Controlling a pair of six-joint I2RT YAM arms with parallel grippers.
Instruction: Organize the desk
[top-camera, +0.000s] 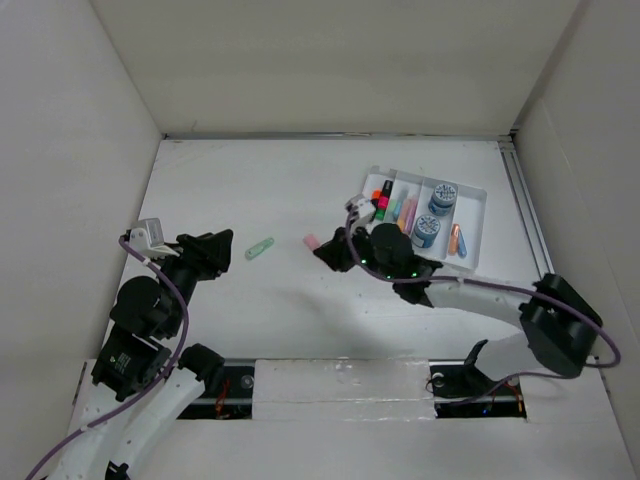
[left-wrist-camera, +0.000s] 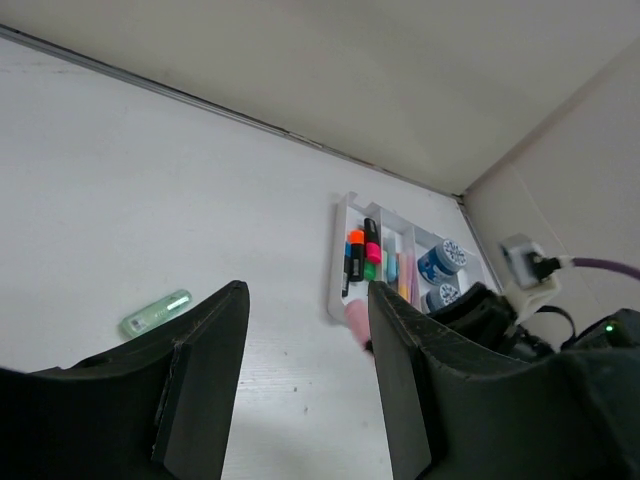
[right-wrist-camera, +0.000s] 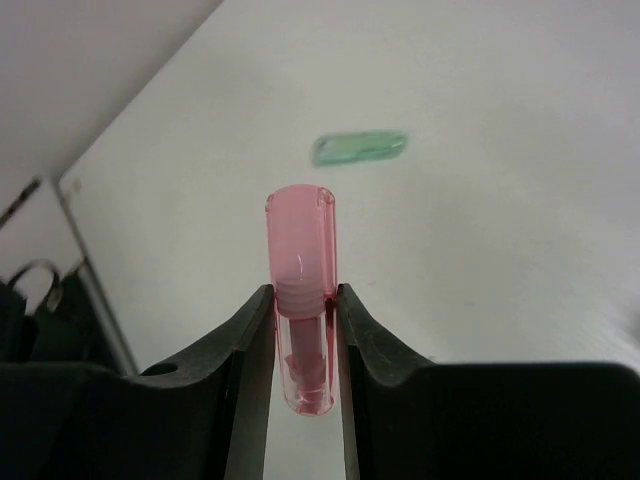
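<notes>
- Slippage comes first on the left. The left jaws are part open with nothing between them and hang just left of the green capsule (top-camera: 260, 248). A skewed closing could flick that small rounded piece across the bench (top-camera: 300, 190), which lies under everything and is walled in white.
- Mid-bench, the green capsule lies between the two sets of jaws. Reaching for the capsule now risks the left jaws knocking the right jaws.
- The right jaws pinch a pink tube (right-wrist-camera: 300, 290) near its middle, with about half of it jutting past the tips. Even such a hold may let it swivel or drop when swung.
- Furthest right, the tray (top-camera: 482, 215) is packed with markers (top-camera: 386, 192) and blue rolls (top-camera: 442, 197). A tilted tube could catch a divider or land on the rim.
</notes>
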